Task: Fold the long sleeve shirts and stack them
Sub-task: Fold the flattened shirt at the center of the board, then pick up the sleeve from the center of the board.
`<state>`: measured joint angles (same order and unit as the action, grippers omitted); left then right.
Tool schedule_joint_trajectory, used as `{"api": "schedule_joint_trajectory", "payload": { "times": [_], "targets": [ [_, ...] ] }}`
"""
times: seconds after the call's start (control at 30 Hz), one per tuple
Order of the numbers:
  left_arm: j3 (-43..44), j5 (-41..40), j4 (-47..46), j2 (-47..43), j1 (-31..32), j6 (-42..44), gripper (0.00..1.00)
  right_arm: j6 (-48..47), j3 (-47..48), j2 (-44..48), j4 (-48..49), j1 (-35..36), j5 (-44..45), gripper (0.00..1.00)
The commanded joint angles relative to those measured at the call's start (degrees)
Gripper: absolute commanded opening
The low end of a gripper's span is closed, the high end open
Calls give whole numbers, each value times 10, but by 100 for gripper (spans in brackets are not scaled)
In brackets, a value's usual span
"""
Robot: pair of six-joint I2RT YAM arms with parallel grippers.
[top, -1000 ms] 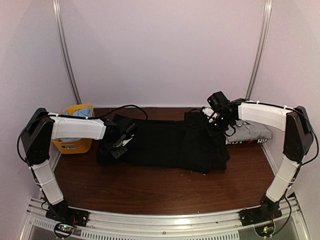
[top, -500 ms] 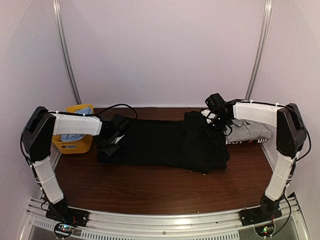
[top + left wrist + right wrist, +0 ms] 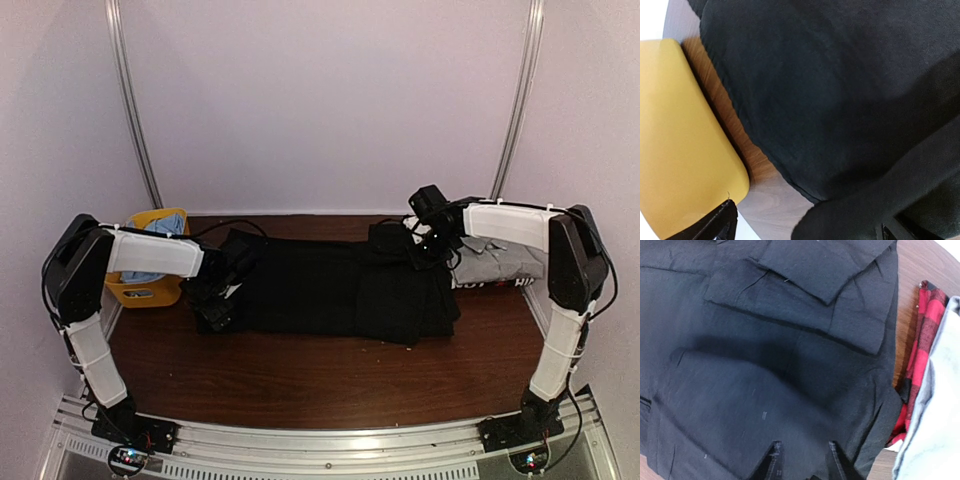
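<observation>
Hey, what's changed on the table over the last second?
The left arm's fingers opened wide and shifted toward the near left, over the black shirt's left end. The right arm's fingers parted above the folded right end, which settled flatter. The grey shirt and yellow basket stayed put.

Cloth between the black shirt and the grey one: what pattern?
Red-and-black check; the cloth shows best in the right wrist view.

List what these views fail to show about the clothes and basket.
- Grey shirt: top view, the right arm covers its far edge; right wrist view cuts it at the frame edge.
- Red checked cloth: right wrist view, buried under the grey shirt; type unclear.
- Yellow basket contents: top view, left arm hides most.
</observation>
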<state>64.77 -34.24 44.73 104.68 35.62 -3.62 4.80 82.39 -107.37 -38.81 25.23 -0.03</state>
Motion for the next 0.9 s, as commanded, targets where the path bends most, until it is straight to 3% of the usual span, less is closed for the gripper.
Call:
{"api": "schedule_joint_trajectory", "payload": {
  "times": [0.0,0.13,0.33,0.57,0.87],
  "targets": [
    [-3,-21,-6,-25,-3,-33,98,25,-3,34,18,-3,38,37],
    [13,-23,-18,-38,-3,-54,98,44,-59,95,29,23,58,50],
    [26,-18,-55,-91,-3,-73,98,114,-217,216,82,68,11,58],
    [33,59,-105,-156,-2,-96,98,199,-361,293,188,73,-50,58],
    [16,159,-154,-193,-2,-112,98,240,-407,240,289,69,-95,52]
  ]
}}
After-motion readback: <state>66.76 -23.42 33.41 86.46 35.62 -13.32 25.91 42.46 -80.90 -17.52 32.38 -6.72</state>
